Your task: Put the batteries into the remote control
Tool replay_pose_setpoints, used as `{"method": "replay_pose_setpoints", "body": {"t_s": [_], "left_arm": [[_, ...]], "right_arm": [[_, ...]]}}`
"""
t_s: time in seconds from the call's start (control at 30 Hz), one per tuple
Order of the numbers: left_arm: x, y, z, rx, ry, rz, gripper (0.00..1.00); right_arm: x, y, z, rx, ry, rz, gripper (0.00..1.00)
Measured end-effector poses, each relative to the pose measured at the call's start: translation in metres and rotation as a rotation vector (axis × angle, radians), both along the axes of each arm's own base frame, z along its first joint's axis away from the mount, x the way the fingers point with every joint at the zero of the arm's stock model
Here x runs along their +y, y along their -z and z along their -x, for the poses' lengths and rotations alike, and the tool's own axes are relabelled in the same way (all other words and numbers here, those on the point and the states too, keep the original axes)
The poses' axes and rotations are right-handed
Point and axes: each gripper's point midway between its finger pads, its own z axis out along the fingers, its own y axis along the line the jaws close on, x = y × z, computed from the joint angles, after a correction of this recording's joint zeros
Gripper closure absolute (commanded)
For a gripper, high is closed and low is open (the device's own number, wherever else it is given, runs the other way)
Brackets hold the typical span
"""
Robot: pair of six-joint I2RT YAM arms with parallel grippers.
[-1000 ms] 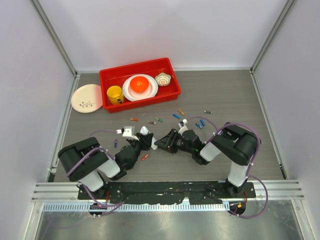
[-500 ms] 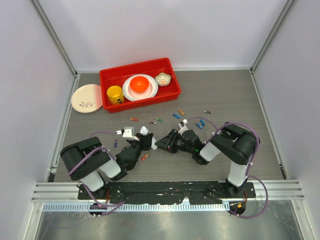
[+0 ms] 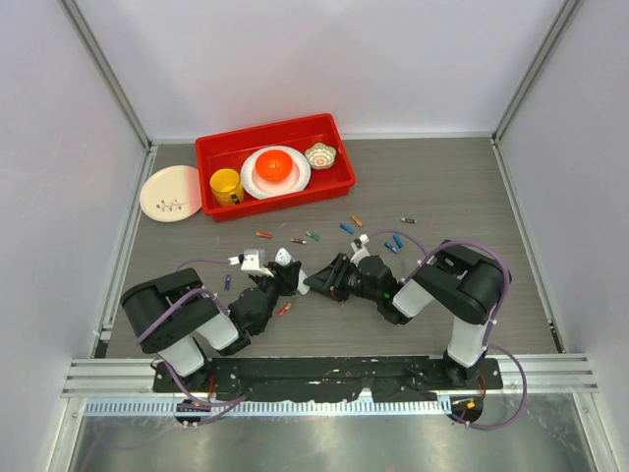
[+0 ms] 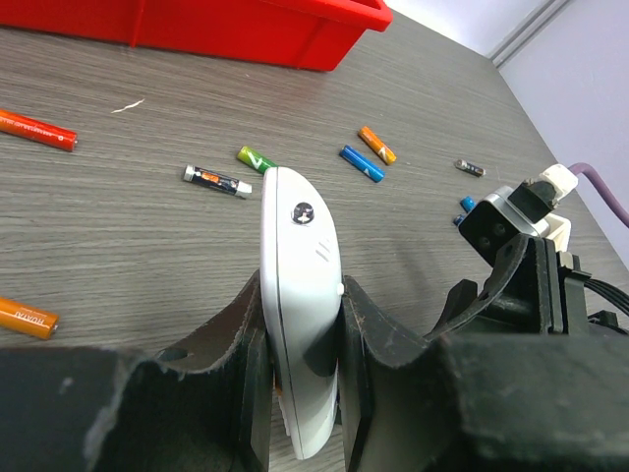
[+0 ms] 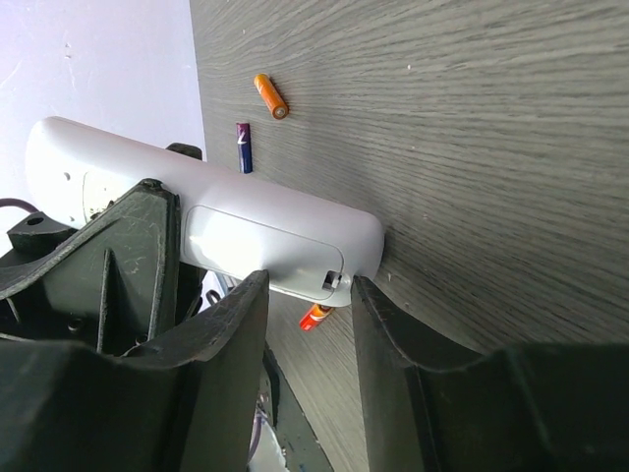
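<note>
- At the far left we see a plate (image 3: 170,193) lying on the surface (image 3: 452,187), just beside a red bin (image 3: 285,201).
- The bin holds a yellow cup (image 3: 226,185), a white dish (image 3: 252,183) with an orange ball (image 3: 276,165) on it, and a small patterned bowl (image 3: 320,155).
- Nearer us, the left gripper (image 4: 300,324) is clamped on the remote (image 4: 300,246). The remote stands on edge between the two fingers, and its rounded end juts out past the fingertips.
- The batteries (image 3: 313,235) lie loose on the surface, strewn in a band between the bin and the two grippers. We see orange ones at the left, green and blue ones in the middle, and a dark one well to the right. A few more lie close by the arms, and one orange battery sits just under the remote.
- The right gripper (image 5: 307,285) faces the left one with its jaws partly apart and the remote's end between them. Its tips are at the remote's free end, by the battery cover, which looks to be in place. We cannot tell whether the tips touch the remote.
</note>
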Motion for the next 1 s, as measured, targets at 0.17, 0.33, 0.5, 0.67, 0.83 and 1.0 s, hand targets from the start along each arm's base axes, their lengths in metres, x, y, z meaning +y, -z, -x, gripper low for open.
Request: {"method": "replay_pose_setpoints", "body": {"t_s": [0.17, 0.33, 0.5, 0.67, 0.83, 1.0], "left_arm": [[0.0, -0.0002, -0.0001, 0.0, 0.0, 0.001, 1.0], [0.0, -0.0001, -0.0002, 0.0, -0.001, 0.0, 1.0], [-0.0003, -0.0003, -0.0002, 0.0, -0.001, 0.001, 1.0], [-0.0004, 0.0, -0.0003, 0.0, -0.001, 0.0, 1.0], [-0.0004, -0.0001, -0.0003, -0.001, -0.002, 0.002, 1.0], [-0.0004, 0.0001, -0.0003, -0.001, -0.002, 0.002, 1.0]], "right_arm": [[0.0003, -0.0017, -0.0003, -0.002, 0.001, -0.005, 0.53], [0.0001, -0.0026, -0.0004, -0.002, 0.002, -0.005, 0.53], [0.0001, -0.0029, -0.0004, -0.002, 0.002, -0.004, 0.54], [-0.0004, -0.0018, -0.0002, 0.002, 0.003, 0.0, 0.59], [-0.001, -0.0003, -0.0002, 0.006, 0.005, 0.006, 0.6], [-0.0011, 0.0001, 0.0, 0.007, 0.005, 0.008, 0.6]]}}
